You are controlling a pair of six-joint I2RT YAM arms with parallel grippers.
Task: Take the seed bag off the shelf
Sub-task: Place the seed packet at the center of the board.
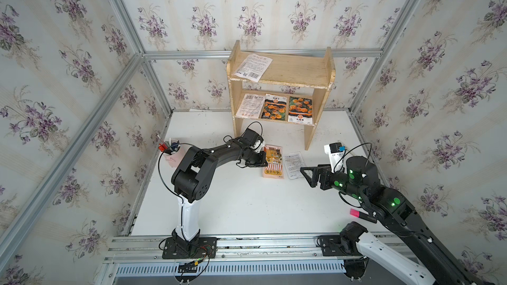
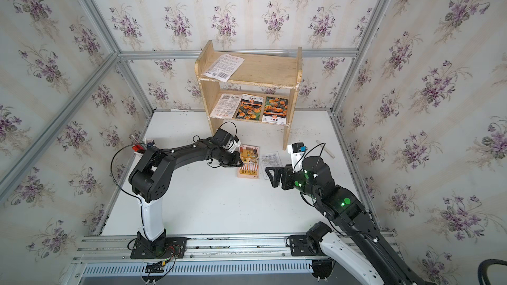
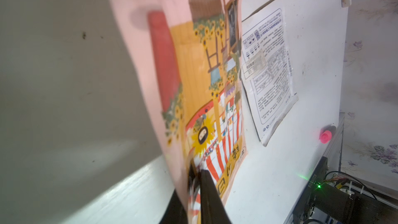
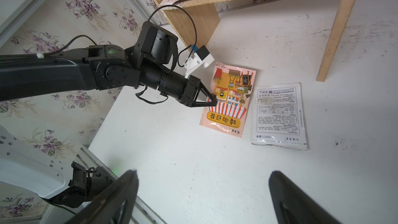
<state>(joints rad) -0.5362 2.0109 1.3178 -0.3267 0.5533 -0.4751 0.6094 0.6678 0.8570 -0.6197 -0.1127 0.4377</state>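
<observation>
The left hand (image 4: 215,102) has its fingers close together, pinching the edge of the pink seed bag (image 4: 228,100). That bag is off the shelf (image 1: 296,71) and down on the white table (image 4: 193,147), just in front of it, with the pinched edge lifted a little. It shows sunflowers, red and white stripes, and a yellow band with big Chinese words. Just beside it lies a white bag (image 4: 279,113) full of tiny print, too small to read. The right hand (image 4: 203,172) hangs over the table with its fingers spread wide and nothing between them. On the top board of the shelf lies a white packet (image 1: 252,67) with a black bar code. On the lower board lie three more: a printed white packet (image 1: 248,105) and two flower packets (image 1: 273,106) with orange blooms, and one of these has the label 孔雀草.
</observation>
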